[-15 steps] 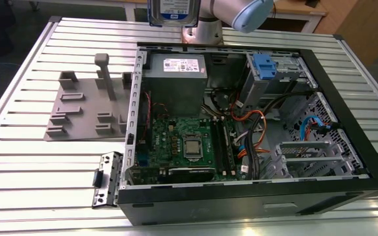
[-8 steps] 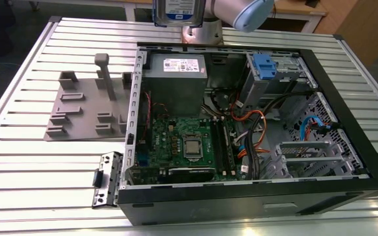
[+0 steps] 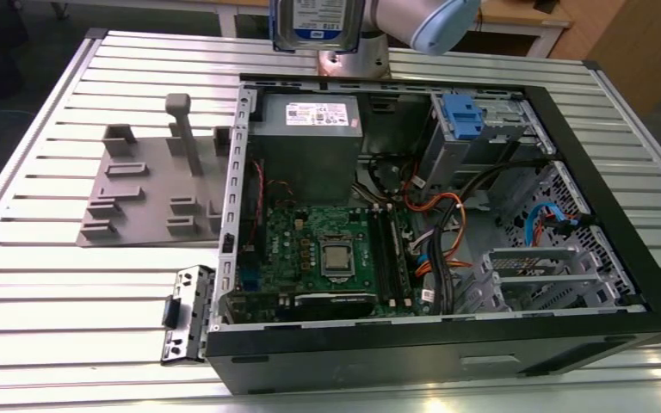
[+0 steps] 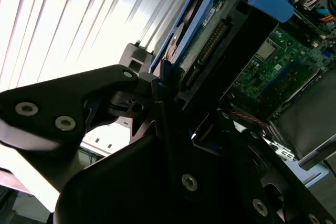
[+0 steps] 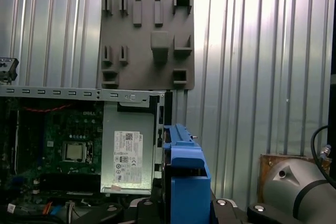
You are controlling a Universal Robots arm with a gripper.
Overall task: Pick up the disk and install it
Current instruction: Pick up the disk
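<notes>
Blue-framed disk (image 3: 313, 26) clamped in tool (image 4: 176, 85), aloft near open computer case (image 3: 446, 344)

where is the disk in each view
exterior view: the disk at the picture's top edge, past the open case.
second wrist view: the disk close up, connector side showing, before the motherboard.
first wrist view: its blue frame, edge-on, next to the power supply.
shared landmark: the motherboard.
</notes>
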